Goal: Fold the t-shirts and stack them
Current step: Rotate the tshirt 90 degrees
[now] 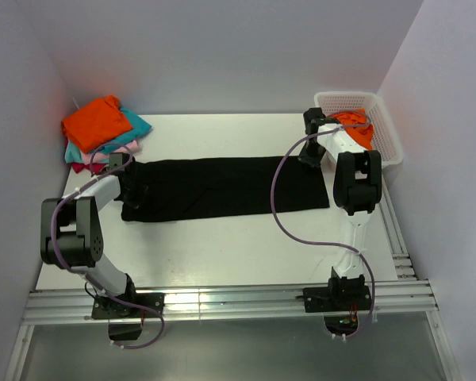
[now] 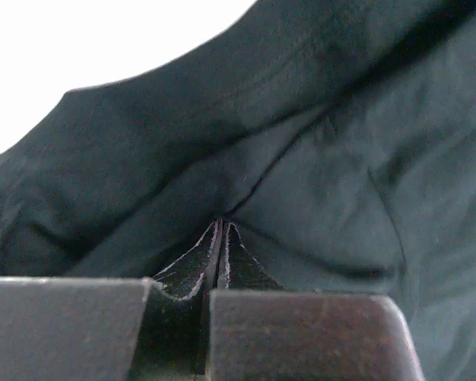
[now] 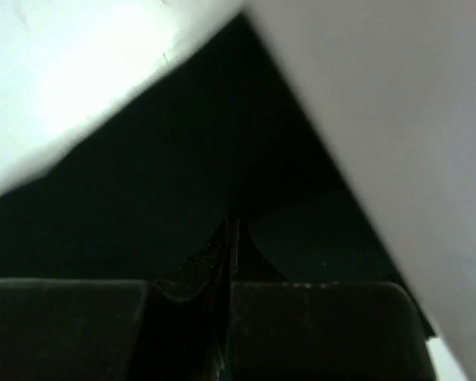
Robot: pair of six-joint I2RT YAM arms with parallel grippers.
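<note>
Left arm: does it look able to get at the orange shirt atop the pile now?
Probably not yet. The left hand is shut on the left end of the black shirt. The orange shirt lies close by with nothing between, so once it lets go, reach looks likely.

Soft, even light fills the top view, glare on the near rail (image 1: 222,302); the black t-shirt (image 1: 222,186) darkens both wrist views, the right blurred

The large black cloth t-shirt (image 1: 222,186) lies flat in a long band mid-table — the orange-topped pile of folded cloth t-shirts (image 1: 103,131) sits far-left.
</note>
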